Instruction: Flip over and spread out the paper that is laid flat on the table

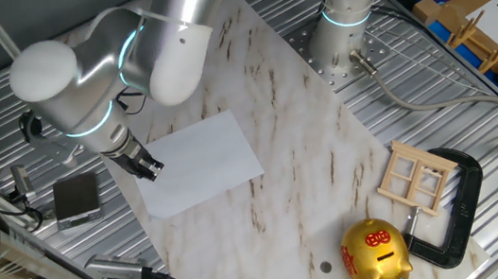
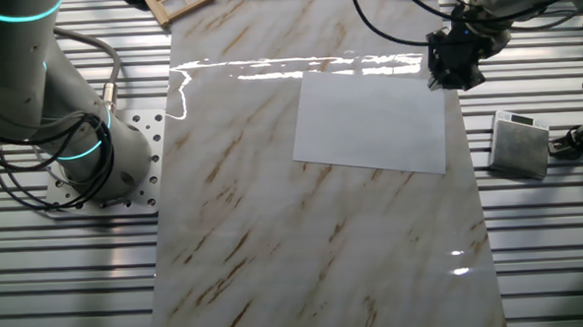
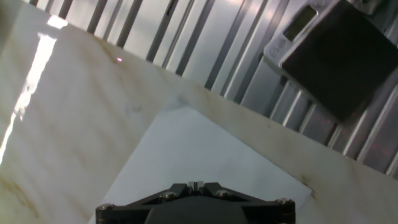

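Paper (image 1: pixel 199 162), one white rectangular sheet, lies flat on the marble-look tabletop (image 1: pixel 309 161) toward the side nearest the small grey square box (image 1: pixel 77 198). In one fixed view its long axis runs from lower left to upper right, slightly skewed against the slab's edge; in the other fixed view the sheet (image 2: pixel 373 121) sits with its long sides roughly across the slab's width, its far edge just below a bright streak of reflected light. One short edge of the sheet lies close to the slab's border, next to the ribbed silver metal surface (image 1: pixel 476 131); in the hand view a corner (image 3: pixel 180 106) stops just short of that border. Broad bare marble extends away from the sheet's other sides. End effector (image 1: pixel 145 165) hangs at the sheet's edge nearest the box; it does not touch the paper, and the spread of its jaws cannot be told from any view. Near the slab's far end: a small wooden frame (image 1: pixel 415 176), a black C-clamp (image 1: pixel 458 209) and a gold piggy bank (image 1: pixel 375 255). Arm base (image 2: pixel 94 157) is bolted to the metal beside the slab.
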Controlling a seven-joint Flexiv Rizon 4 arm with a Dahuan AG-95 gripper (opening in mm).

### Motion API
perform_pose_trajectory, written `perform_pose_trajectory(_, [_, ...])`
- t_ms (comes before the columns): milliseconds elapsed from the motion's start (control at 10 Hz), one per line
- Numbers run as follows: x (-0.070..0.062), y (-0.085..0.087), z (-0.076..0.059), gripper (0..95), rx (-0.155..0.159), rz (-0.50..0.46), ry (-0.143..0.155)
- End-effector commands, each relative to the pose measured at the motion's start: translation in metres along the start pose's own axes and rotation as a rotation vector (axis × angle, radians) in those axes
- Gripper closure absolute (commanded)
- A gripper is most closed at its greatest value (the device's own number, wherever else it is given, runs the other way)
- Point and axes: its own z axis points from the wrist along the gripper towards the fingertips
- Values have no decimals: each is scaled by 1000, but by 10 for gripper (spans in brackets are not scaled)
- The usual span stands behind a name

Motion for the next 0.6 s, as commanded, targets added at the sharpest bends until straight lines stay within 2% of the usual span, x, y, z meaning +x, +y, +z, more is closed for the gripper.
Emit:
perform_pose_trajectory(100, [1, 1, 1, 950, -1, 39, -10])
perform_pose_trajectory(600, [2, 0, 0, 950, -14, 27, -15])
